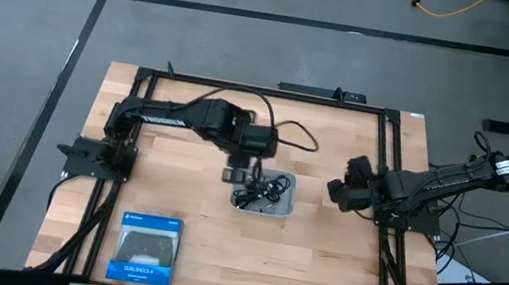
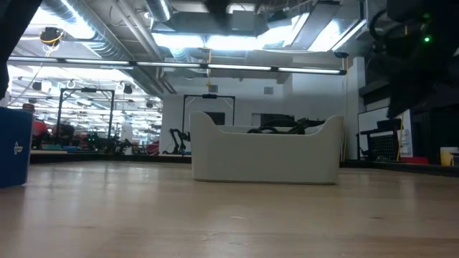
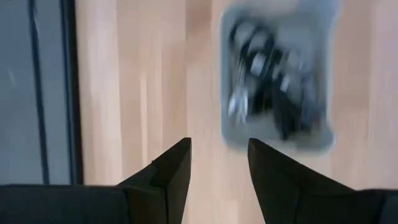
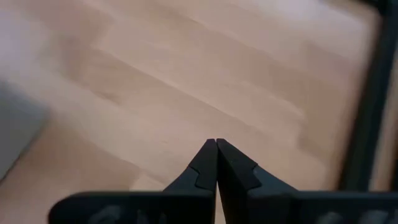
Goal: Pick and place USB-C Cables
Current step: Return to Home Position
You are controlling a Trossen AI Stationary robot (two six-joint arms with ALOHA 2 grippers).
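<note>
– Cables [image 1: 259, 192], where are they?
– In the bin [image 1: 286, 208], all tangled together. Dark loops and a few pale ones show, but I cannot count them. From worktop height some black loops rise just above the bin's wall.
– And the bin itself?
– It sits upright on the worktop [image 1: 317, 263], about mid-way between the two arms.
– Left claw [image 3: 217, 144]?
– It is above the bin's left edge in the high view, raised clear of it and looking down into it. Its fingers stand moderately wide, with nothing between them.
– Right claw [image 4: 216, 142]?
– It is off to the bin's right and apart from it, over bare wood. Its fingertips are pressed together and it holds nothing.
– Anything else near the bin?
– A blue-and-black box [image 1: 148, 248] lies flat well apart from it, toward the front left corner of the worktop.
</note>
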